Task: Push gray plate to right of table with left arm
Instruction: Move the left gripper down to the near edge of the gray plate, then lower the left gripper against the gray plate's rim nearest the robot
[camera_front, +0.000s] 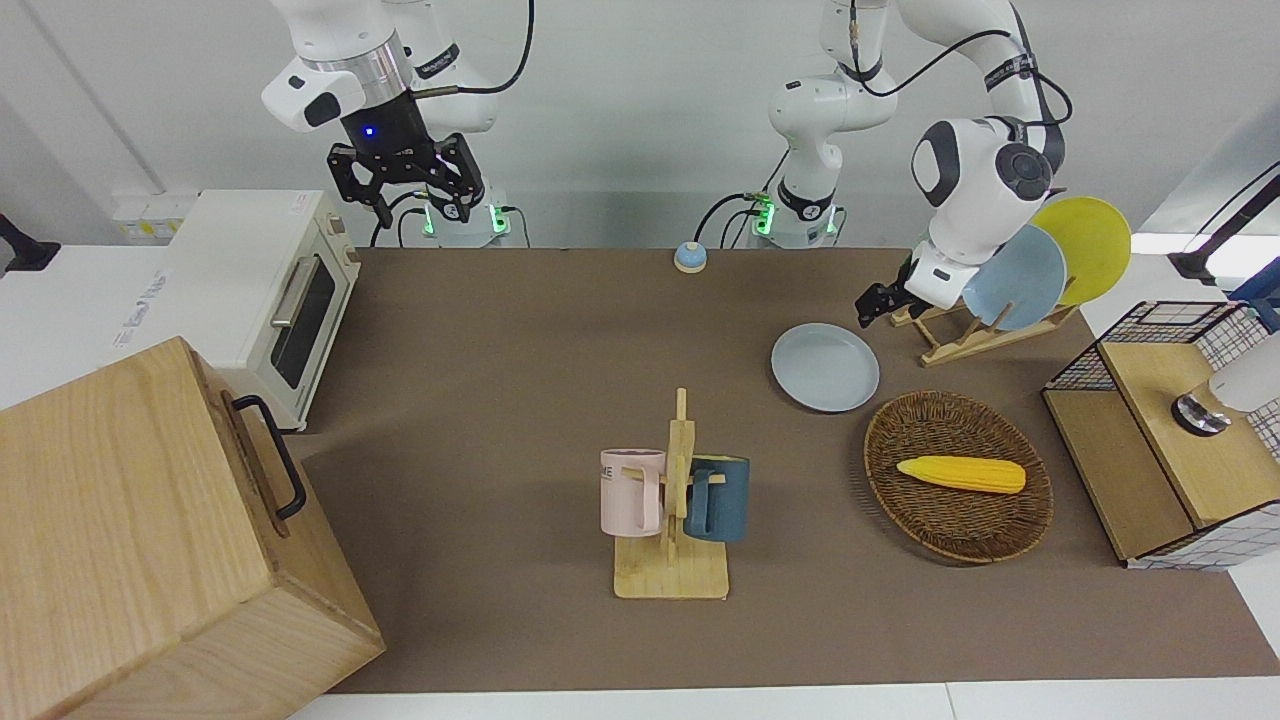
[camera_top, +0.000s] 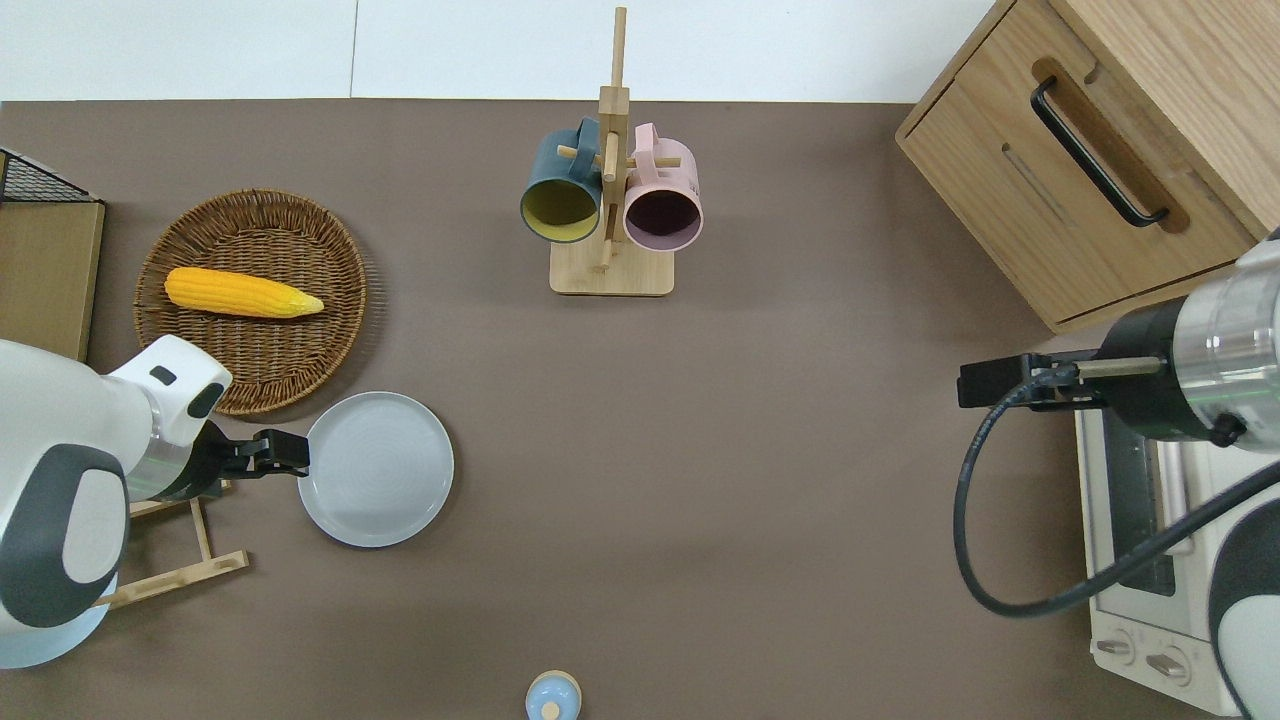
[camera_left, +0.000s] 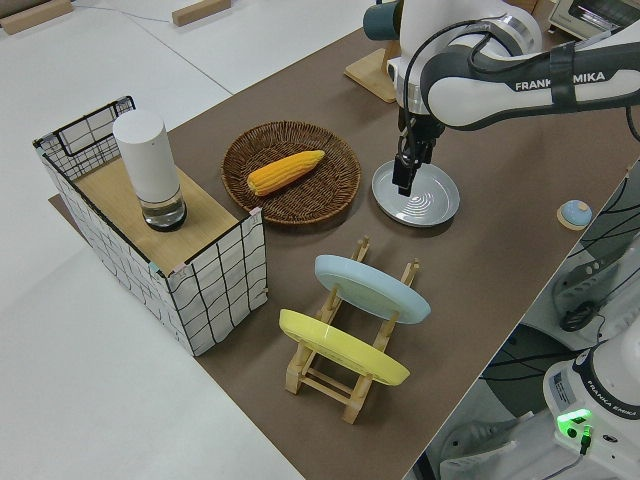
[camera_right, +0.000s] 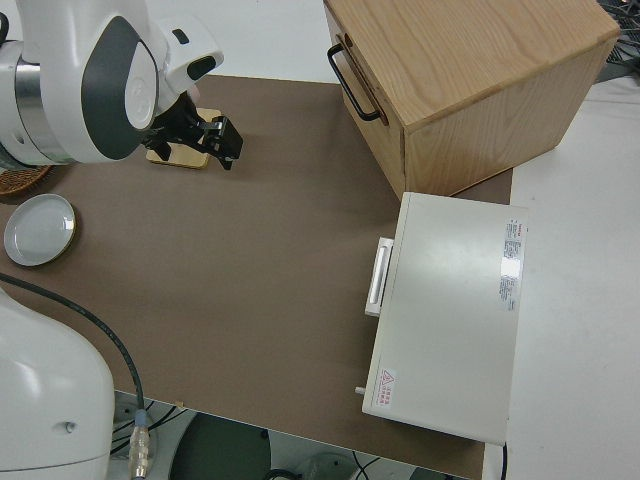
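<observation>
The gray plate (camera_front: 825, 367) lies flat on the brown table (camera_front: 500, 330), beside the wicker basket; it also shows in the overhead view (camera_top: 375, 469) and the left side view (camera_left: 420, 195). My left gripper (camera_top: 285, 452) is low, its fingers are open, and its tip is above the plate's rim on the side toward the left arm's end of the table. It also shows in the front view (camera_front: 872, 305). It does not touch the rim. My right gripper (camera_front: 420, 205) is parked, open and empty.
A wicker basket (camera_top: 170, 340) with a corn cob (camera_top: 243, 292) lies farther from the robots than the plate. A dish rack holds a sky-blue plate (camera_front: 1015, 277) and a yellow plate (camera_front: 1085, 245). A mug tree (camera_front: 675, 500), a bell (camera_front: 690, 257), a toaster oven (camera_front: 270, 290) and a wooden cabinet (camera_front: 130, 540) also stand on the table.
</observation>
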